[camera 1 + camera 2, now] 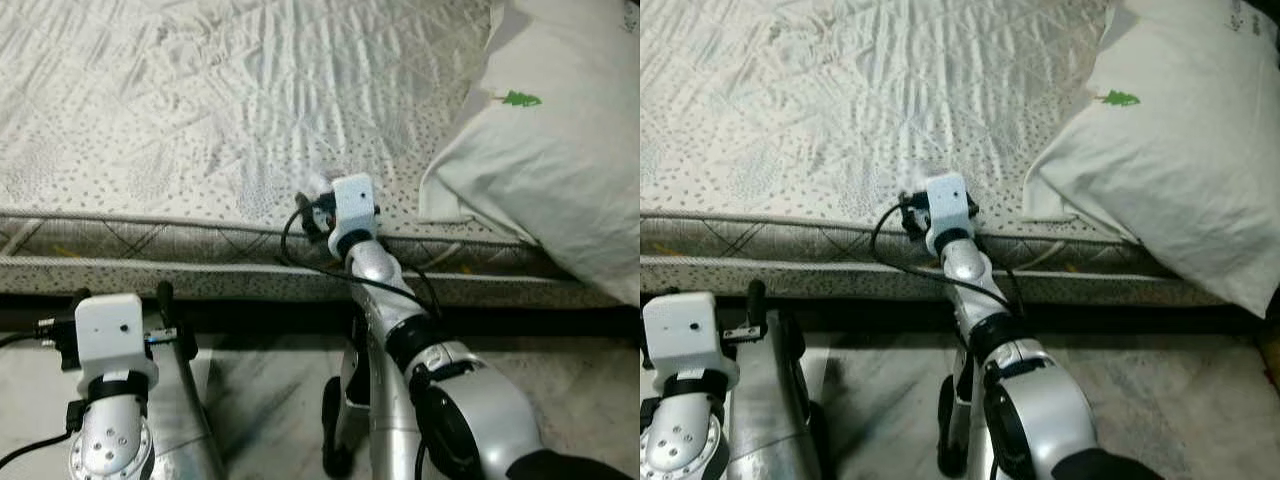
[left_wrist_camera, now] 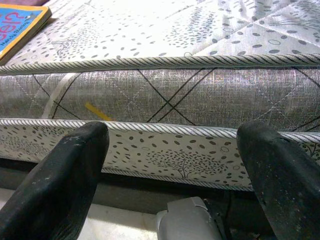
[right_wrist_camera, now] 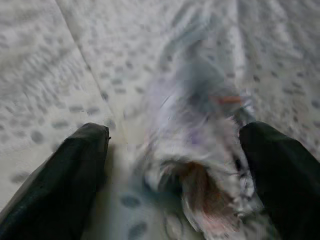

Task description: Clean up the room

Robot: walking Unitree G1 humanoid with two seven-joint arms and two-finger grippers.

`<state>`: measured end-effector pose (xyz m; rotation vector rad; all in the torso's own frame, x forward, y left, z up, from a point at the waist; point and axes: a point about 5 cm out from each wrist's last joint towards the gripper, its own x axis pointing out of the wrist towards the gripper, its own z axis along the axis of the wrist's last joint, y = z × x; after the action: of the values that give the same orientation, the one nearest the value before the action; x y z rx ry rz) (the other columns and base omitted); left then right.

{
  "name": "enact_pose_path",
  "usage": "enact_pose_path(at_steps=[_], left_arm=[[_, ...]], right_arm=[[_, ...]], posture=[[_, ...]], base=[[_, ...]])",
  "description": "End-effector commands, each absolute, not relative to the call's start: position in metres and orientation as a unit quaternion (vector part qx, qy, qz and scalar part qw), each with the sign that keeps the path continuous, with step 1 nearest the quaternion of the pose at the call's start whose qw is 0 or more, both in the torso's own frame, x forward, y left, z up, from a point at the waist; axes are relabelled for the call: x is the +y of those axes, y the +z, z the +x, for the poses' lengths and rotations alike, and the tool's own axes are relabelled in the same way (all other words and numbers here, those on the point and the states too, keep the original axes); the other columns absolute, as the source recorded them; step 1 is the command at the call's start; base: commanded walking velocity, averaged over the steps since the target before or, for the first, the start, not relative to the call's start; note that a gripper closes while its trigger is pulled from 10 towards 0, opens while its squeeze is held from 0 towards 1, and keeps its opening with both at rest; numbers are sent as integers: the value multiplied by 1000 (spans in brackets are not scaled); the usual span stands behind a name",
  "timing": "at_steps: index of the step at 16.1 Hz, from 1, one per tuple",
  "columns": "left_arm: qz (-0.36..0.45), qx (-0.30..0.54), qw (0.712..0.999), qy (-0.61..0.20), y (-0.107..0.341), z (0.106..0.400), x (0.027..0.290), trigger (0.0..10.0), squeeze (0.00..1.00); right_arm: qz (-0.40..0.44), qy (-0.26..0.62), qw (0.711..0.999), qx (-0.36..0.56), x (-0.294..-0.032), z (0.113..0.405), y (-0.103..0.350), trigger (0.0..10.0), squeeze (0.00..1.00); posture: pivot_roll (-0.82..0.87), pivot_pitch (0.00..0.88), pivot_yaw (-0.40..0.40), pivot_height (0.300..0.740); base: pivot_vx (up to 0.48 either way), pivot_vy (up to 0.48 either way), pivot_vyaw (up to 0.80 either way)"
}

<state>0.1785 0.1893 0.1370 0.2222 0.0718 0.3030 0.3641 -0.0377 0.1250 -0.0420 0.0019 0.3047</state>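
A crumpled whitish wrapper (image 3: 200, 150) with a reddish patch lies on the dotted quilt of the bed (image 1: 200, 120), close to its near edge. It is blurred in the right wrist view. My right gripper (image 3: 175, 165) reaches over that edge and stands open, one black finger on each side of the wrapper. A small pale bit of the wrapper (image 1: 318, 183) peeks out past the right wrist. My left gripper (image 2: 175, 165) is low by the side of the mattress, open with nothing between its fingers (image 2: 60, 185).
A large white pillow (image 1: 560, 150) with a small green tree print lies on the right of the bed. A blue and orange book (image 2: 17, 25) rests on the quilt further left. Grey marbled floor (image 1: 270, 400) runs below the mattress.
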Motion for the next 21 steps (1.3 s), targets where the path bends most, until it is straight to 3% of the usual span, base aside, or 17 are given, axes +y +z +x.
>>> enact_pose_path(at_steps=[1, 10, 15, 16, 17, 18, 19, 21], left_arm=[[111, 32, 982, 151, 139, 178, 188, 10000, 0], [100, 22, 984, 145, 137, 192, 186, 10000, 0], [92, 18, 984, 150, 136, 197, 187, 10000, 0], [91, 17, 984, 150, 136, 198, 187, 10000, 0], [90, 14, 984, 150, 137, 199, 187, 10000, 0], [90, 14, 985, 149, 137, 200, 187, 10000, 0], [89, 13, 985, 149, 137, 201, 187, 10000, 0], [87, 11, 985, 149, 136, 204, 188, 10000, 0]], right_arm=[[-6, 143, 989, 30, -40, 363, 117, 0, 0], [9, 108, 993, 44, -62, 367, 110, 0, 0], [33, 116, 992, 39, -61, 368, 113, 157, 0], [45, 121, 991, 38, -60, 368, 114, 1412, 0], [52, 131, 989, 35, -59, 368, 115, 4353, 0], [53, 130, 989, 34, -59, 368, 115, 5725, 0], [60, 128, 989, 35, -60, 368, 115, 4275, 0], [74, 124, 989, 35, -64, 369, 115, 0, 0]], posture=[[221, 243, -157, 440], [192, 200, -145, 440], [193, 174, -143, 440], [196, 167, -141, 440], [197, 161, -138, 440], [195, 156, -135, 440], [194, 153, -134, 440], [190, 142, -133, 440]], base=[[0, 0, 0], [0, 0, 0], [0, 0, 0], [0, 0, 0], [0, 0, 0], [0, 0, 0], [0, 0, 0], [0, 0, 0]])
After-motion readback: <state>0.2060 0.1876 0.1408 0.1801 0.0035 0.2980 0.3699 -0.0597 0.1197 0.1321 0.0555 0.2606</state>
